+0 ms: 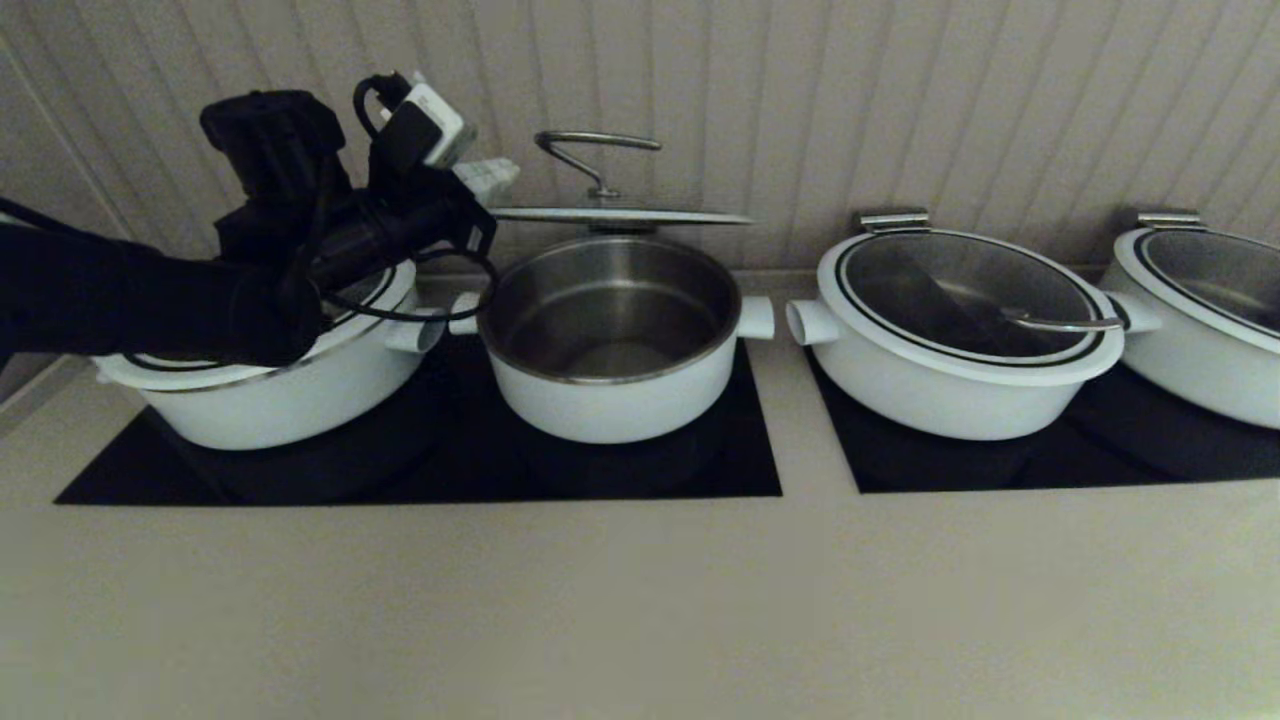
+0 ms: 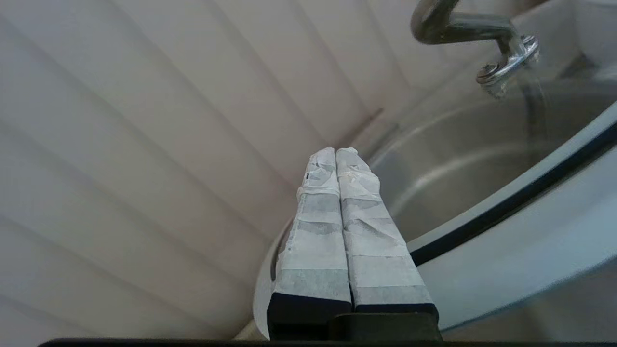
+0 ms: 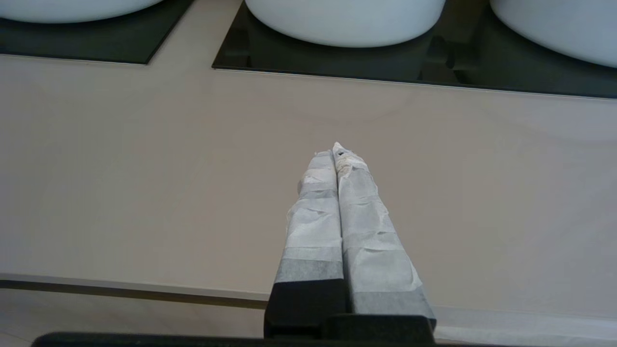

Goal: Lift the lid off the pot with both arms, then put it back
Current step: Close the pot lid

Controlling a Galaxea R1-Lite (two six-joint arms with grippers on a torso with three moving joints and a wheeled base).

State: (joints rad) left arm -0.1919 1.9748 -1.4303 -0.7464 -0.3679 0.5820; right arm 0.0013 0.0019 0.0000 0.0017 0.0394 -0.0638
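The lid point(image 1: 620, 215) is tilted up on its hinge at the back of the pot point(image 1: 610, 400), with its arched steel handle point(image 1: 595, 150) pointing up. The pot stands open on the black hob, its steel inside empty. My left gripper point(image 1: 490, 180) is at the lid's left rim. In the left wrist view its taped fingers point(image 2: 336, 152) are pressed together over the lid's white rim and black ring point(image 2: 506, 226). My right gripper point(image 3: 335, 149) is shut and empty, low over the beige counter in front of the hobs. It is out of the head view.
A wider lidded white pot point(image 1: 280, 410) sits under my left arm. Two more lidded pots point(image 1: 950, 400) point(image 1: 1200, 350) stand to the right on a second black hob point(image 1: 1050, 470). A ribbed wall point(image 1: 900, 100) rises close behind. The beige counter point(image 1: 640, 600) lies in front.
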